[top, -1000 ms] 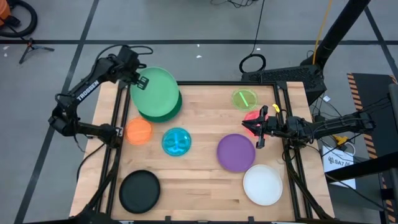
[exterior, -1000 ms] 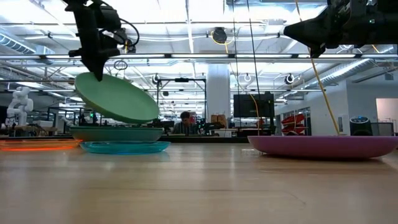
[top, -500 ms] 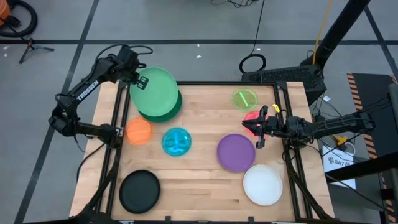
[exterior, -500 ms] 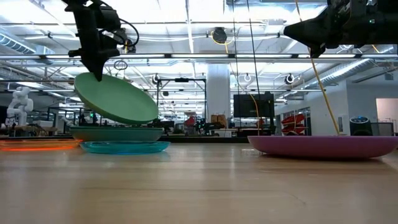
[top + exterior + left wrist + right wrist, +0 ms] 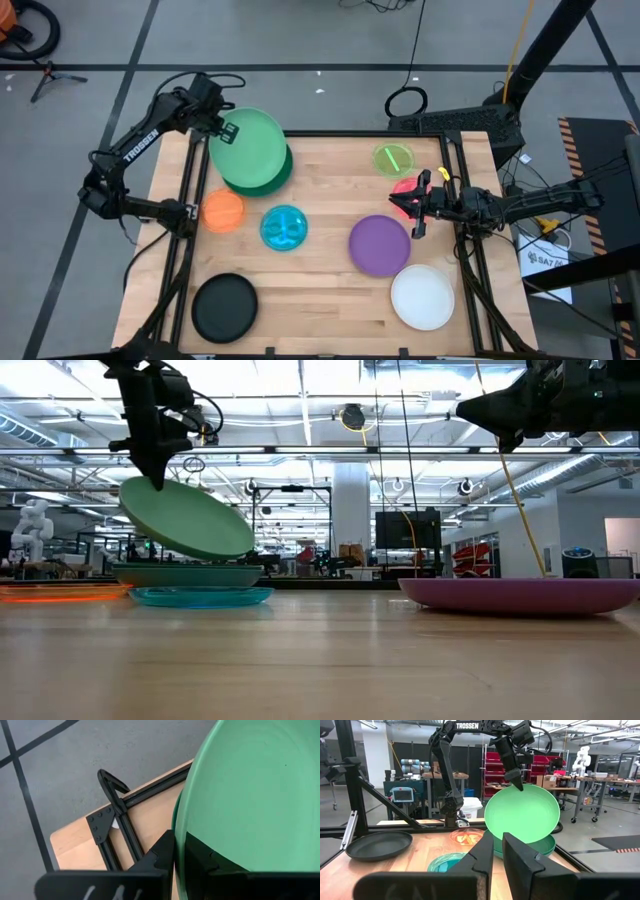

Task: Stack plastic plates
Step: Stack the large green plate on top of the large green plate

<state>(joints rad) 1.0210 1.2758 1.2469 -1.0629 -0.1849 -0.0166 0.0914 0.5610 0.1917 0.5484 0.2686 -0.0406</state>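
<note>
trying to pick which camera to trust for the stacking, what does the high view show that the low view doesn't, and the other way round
Only the high view shows the whole layout: the black plate, white plate, lime plate and the right gripper hovering beside the purple plate.

Only the low view shows height: the mint green plate hangs tilted, lifted clear of the dark green plate below it.

Both show the left gripper shut on the mint plate's rim, plus the teal, orange and purple plates.
</note>
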